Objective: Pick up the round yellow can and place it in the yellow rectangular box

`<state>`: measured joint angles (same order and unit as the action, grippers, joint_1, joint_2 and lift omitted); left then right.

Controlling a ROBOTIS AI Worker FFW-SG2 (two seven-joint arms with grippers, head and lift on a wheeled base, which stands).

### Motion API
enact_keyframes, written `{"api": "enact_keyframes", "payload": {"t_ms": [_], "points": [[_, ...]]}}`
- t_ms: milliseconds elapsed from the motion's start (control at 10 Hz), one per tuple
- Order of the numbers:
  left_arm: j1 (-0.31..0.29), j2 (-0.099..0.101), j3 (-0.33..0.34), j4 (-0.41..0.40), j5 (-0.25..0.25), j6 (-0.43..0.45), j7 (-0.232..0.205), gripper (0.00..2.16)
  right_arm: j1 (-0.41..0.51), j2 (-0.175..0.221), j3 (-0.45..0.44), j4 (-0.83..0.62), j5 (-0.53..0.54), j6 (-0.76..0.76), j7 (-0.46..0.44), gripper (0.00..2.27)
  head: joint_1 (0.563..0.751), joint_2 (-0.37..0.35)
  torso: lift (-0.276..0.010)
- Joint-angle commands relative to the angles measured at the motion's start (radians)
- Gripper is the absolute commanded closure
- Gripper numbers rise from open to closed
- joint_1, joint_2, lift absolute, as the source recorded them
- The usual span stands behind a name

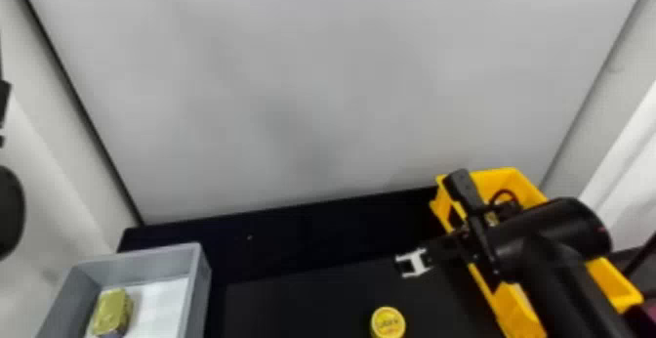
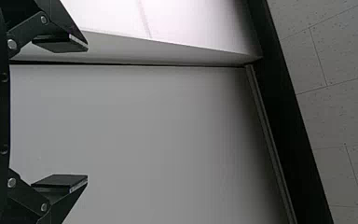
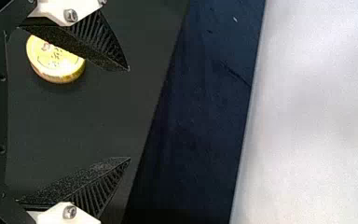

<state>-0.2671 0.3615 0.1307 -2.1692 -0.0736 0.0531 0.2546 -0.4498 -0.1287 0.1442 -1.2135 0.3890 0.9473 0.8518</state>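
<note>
Risks, as I judge them from my console: the round yellow can [image 3: 58, 65], at upper left of the right wrist view, lies partly behind a finger [image 3: 81, 44] rather than midway across the gap; if I lower without centring, that finger could strike the lid or push the can aside. Also, the right arm [image 1: 551, 229] crosses above the yellow rectangular box [image 1: 520, 317] at right of the head view; a low sweep could catch its rim.

Count:
- Can, round, yellow: one, lower edge of the head view, on the dark mat [image 1: 293, 303].
- Box, yellow: one.
- Bin, grey [image 1: 197, 283]: one, lower left, one tin [image 1: 111, 312] inside.
- Grippers: two; right gripper [image 3: 129, 114] spread, empty; left gripper [image 2: 87, 112] likewise.
</note>
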Motion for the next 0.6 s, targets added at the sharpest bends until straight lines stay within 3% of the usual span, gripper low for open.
{"api": "enact_keyframes", "payload": {"t_ms": [0,500], "points": [[-0.015,-0.005,-0.020,0.014,0.003,-0.010,0.000,0.26,0.000,0.017,0.017,0.083,-0.024,-0.031,0.000,0.11,0.620,0.020,0.000],[-0.018,-0.008,-0.028,0.017,0.006,-0.016,0.000,0.26,0.003,0.014,0.160,0.141,-0.051,-0.039,0.025,0.11,0.620,0.020,0.000]]}}
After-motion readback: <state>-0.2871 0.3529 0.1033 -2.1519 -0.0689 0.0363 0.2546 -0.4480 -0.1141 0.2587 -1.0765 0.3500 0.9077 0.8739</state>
